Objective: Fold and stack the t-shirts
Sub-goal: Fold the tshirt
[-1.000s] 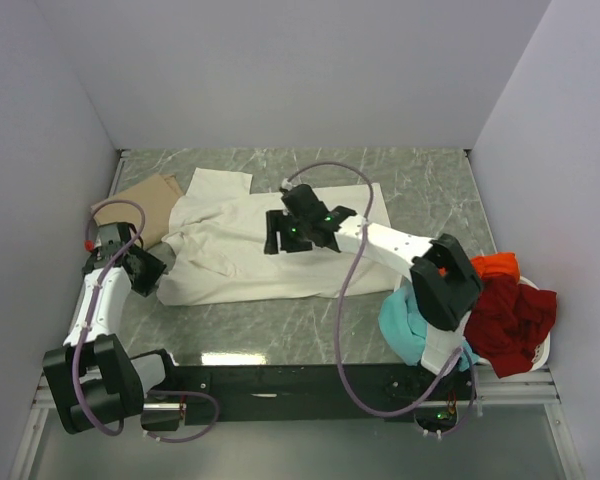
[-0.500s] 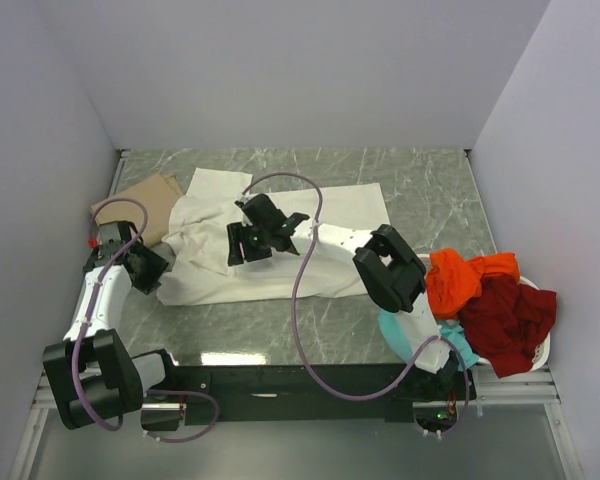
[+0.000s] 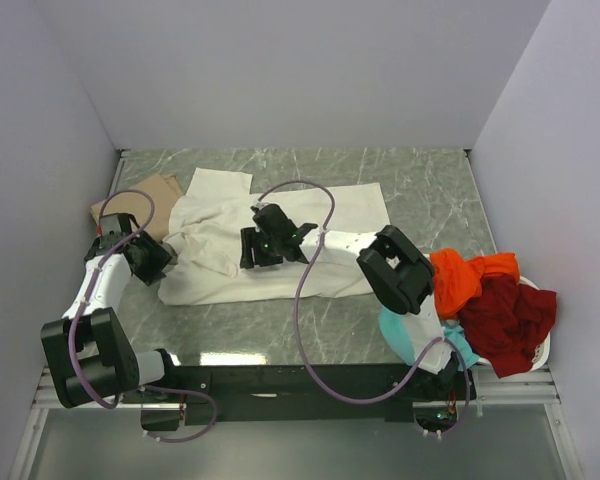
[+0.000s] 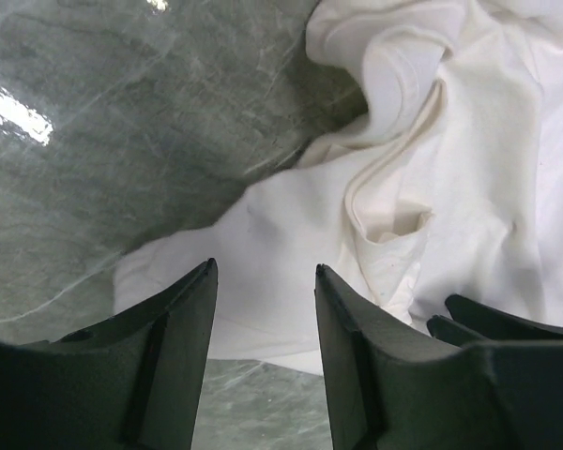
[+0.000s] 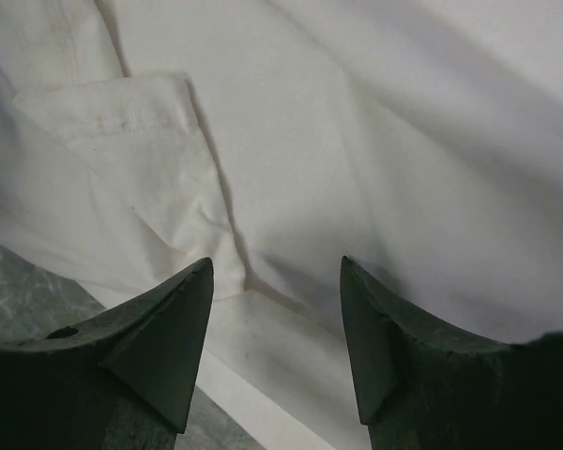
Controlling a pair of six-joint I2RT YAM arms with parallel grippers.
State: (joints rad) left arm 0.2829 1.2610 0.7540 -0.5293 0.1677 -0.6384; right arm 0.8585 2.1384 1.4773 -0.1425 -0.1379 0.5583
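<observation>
A large cream-white t-shirt (image 3: 310, 235) lies rumpled across the middle of the table. A tan t-shirt (image 3: 140, 195) lies flat at the back left. My left gripper (image 3: 163, 263) is at the cream shirt's left edge. In the left wrist view the left gripper (image 4: 263, 274) is open over the shirt's hem (image 4: 263, 309), with nothing between its fingers. My right gripper (image 3: 256, 254) hangs over the shirt's middle. The right wrist view shows the right gripper (image 5: 276, 267) open above a folded layer (image 5: 263, 337) of the cream shirt (image 5: 375, 169).
At the right, an orange shirt (image 3: 463, 277) and a dark red shirt (image 3: 508, 318) are heaped in a white basket (image 3: 542, 350). A teal shirt (image 3: 404, 337) hangs beside it. Grey walls close in the marble table (image 3: 430, 190) on three sides.
My right arm has swung left across the cream shirt and its jaws have narrowed a little. The left gripper has shifted slightly toward the shirt's edge.
</observation>
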